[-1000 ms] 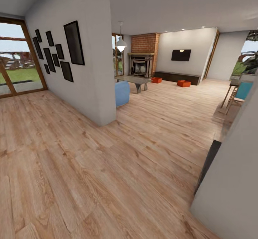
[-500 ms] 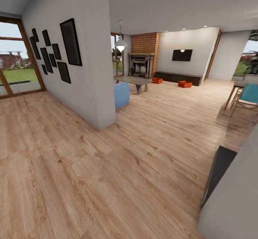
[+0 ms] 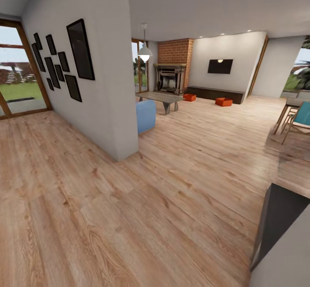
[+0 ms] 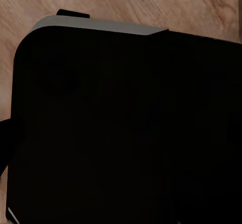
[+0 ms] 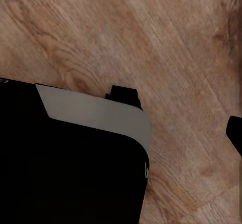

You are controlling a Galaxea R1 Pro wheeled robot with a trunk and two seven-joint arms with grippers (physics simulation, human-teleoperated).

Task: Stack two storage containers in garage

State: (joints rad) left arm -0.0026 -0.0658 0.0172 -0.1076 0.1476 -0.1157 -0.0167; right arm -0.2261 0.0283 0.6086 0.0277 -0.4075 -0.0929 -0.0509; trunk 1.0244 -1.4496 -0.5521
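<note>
Under both wrist cameras, a dark robot body blocks the fingers, so whether either gripper is spread or pressed together cannot be told; wood-plank floor [image 5: 166,42] lies below. Far across the living room, 2 storage containers [image 3: 223,101] sit apart on the planks before the low bench [image 3: 215,93], near the brick fireplace [image 3: 171,78].

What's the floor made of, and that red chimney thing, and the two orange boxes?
The floor looks like light wood planks, with grain and seams showing. The fireplace wall looks like red brick, with faint mortar lines. The two orange bins look smooth, maybe plastic, but they are too far away to be sure.
</note>
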